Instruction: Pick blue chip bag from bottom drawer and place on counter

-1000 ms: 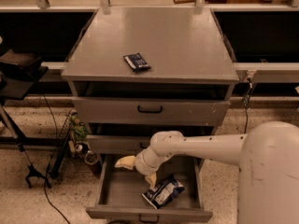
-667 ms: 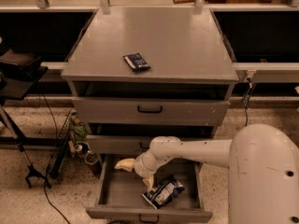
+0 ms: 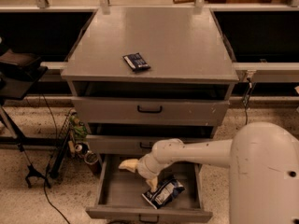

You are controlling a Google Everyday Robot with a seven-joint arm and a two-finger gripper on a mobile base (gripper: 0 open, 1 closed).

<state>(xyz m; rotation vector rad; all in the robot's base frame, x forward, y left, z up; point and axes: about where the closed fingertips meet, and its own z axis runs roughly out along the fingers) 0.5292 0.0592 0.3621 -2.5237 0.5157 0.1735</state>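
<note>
The gripper reaches down into the pulled-out bottom drawer. Its pale fingers seem spread wide, ready to straddle the blue chip bag, which lies at the drawer's front right, one tip touching it. On the counter above lies a small dark packet.
</note>
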